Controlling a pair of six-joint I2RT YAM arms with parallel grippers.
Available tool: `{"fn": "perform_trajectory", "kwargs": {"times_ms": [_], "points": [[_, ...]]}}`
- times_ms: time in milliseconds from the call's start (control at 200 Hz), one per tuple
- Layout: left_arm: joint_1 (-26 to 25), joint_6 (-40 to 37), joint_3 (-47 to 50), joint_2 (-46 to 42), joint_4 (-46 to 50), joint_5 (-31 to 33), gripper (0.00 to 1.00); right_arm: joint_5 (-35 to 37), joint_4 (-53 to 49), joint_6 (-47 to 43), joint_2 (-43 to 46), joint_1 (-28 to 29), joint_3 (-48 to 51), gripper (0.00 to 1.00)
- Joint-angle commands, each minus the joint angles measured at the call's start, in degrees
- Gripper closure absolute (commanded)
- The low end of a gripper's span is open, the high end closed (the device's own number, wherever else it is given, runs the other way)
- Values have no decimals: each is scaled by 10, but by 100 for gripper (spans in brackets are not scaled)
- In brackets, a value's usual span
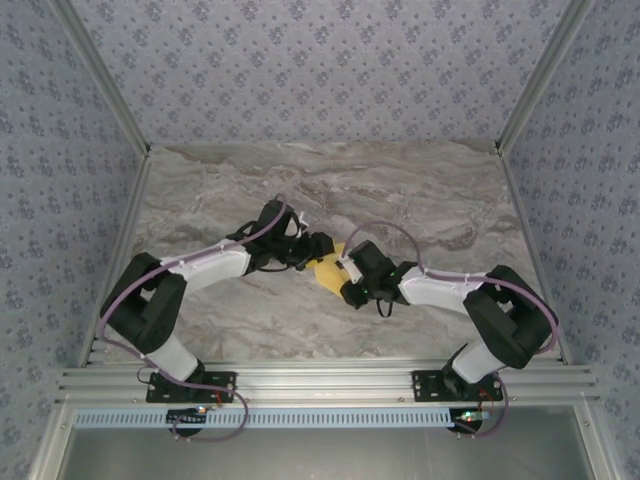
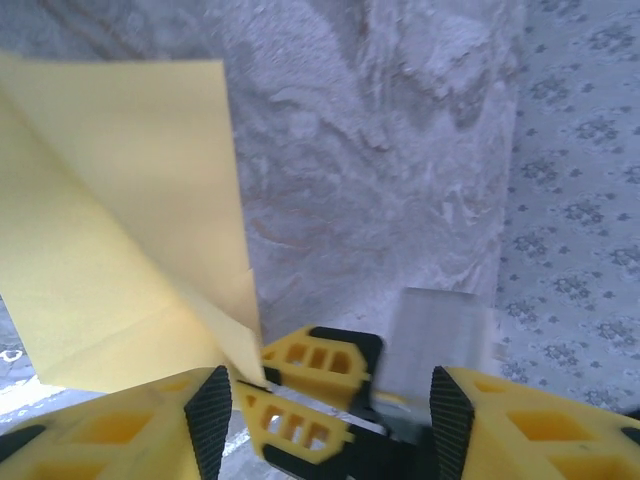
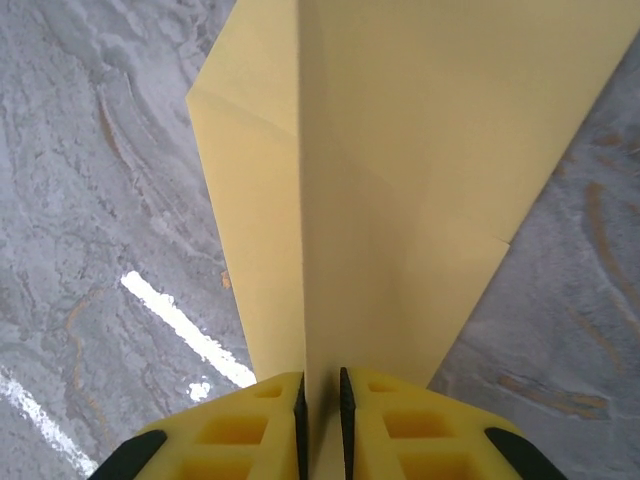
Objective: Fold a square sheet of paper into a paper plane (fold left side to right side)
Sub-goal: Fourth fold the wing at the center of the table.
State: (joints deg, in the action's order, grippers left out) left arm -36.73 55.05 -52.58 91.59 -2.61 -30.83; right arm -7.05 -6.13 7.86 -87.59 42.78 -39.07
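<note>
Once the right gripper (image 3: 322, 402) pinches: you have one fixed point; hold it firm so the paper (image 3: 400, 150) cannot swing while its other side is worked.
Paper: at mid-table (image 1: 400, 190), between the two grippers. It is partly folded, with one flap standing up from a long crease. Its end at the right gripper is down near the table top, but you cannot tell whether its far end rests on the table.
Right gripper: jaws still closing on the paper's near edge, with the thin sheet between the pads.
Left gripper (image 2: 330, 420): jaws spread with nothing between them. A corner of the paper lies just beside its left pad, and the right gripper's fingers (image 2: 310, 375) are just ahead.
Step in hand (a judgement): the left-to-right fold, with the left gripper free to take a hold.
Doing it well: take the left edge near a corner with a shallow bite. Carry it over until the edges match, and only then press the crease. Never pull against the right pinch, because paper this thin is likely to crumple or tear.
Left arm: elbow bent, forearm reaching rightward to the centre.
Right arm: mirrored, forearm reaching leftward, so the two grippers end up near each other.
</note>
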Motion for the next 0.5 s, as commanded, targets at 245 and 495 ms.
{"fn": "perform_trajectory", "kwargs": {"times_ms": [245, 495], "points": [[17, -22, 53, -71, 36, 26, 39, -118, 32, 37, -5, -38, 15, 83], [13, -23, 68, -41, 14, 11, 49, -186, 68, 64, -10, -72, 34, 83]]}}
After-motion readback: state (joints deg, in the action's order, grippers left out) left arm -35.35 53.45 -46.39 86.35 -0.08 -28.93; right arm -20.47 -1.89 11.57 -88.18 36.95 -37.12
